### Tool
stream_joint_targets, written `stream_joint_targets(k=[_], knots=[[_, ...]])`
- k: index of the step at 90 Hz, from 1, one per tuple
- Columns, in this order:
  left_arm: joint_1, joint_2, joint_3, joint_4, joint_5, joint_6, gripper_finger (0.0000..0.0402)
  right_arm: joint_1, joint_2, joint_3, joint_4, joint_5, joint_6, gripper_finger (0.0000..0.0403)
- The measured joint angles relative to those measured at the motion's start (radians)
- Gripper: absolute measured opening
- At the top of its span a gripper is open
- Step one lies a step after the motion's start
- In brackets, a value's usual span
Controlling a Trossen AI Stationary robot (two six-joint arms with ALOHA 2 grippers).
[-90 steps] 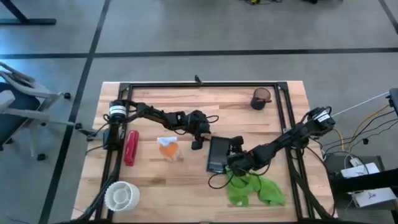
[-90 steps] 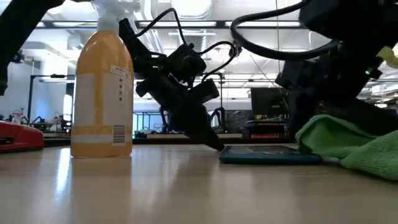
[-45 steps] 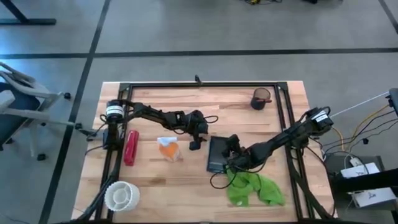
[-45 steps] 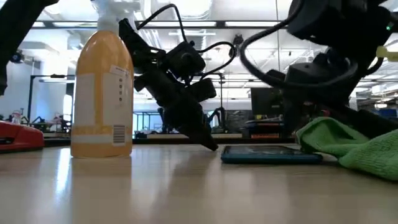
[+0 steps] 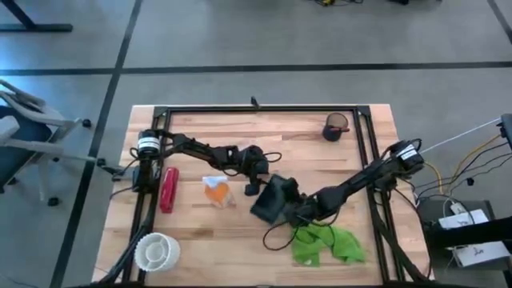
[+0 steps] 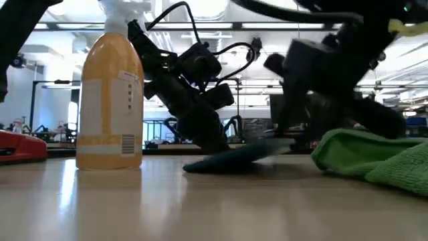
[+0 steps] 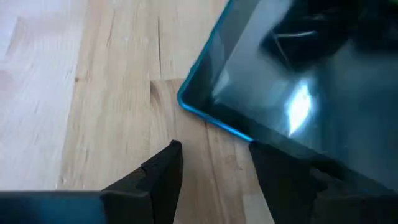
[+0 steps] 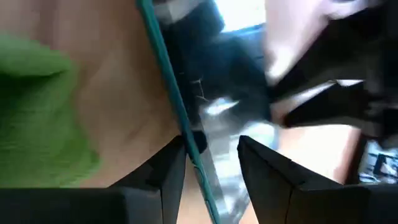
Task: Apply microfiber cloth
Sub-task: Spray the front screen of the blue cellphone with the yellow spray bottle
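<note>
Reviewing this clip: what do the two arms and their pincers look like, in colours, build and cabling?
Both arms are slim, dark, jointed links with loose black cables looping alongside. The left arm has a white-and-silver collar near its base, as does the right arm. Each pincer, left and right, has two matte dark, wedge-shaped fingers.

Left arm: extends from base at table's left edge toward table centre, links low over surface. Left gripper (image 5: 253, 189) pitched steeply down, tips at or just above tabletop; fingers (image 7: 163, 171) parted, nothing between them. Right arm: reaches from base at table's right edge diagonally inward, forearm low and near level. Right gripper (image 5: 293, 210) near table centre, close beside left gripper, not touching it. Right fingers (image 8: 166, 171) straddle thin tilted edge, one on each side, closed upon it.
</note>
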Motion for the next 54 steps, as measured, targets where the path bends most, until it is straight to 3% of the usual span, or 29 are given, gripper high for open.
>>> stream_joint_targets(k=[21, 54], knots=[[0.000, 0.001, -0.005, 0.011, 0.000, -0.006, 0.0173, -0.003, 0.011, -0.001, 0.009, 0.010, 0.057, 0.0130], [-0.001, 0.003, -0.005, 0.027, -0.001, -0.014, 0.0174, -0.016, 0.019, -0.006, 0.109, 0.055, 0.013, 0.0062]])
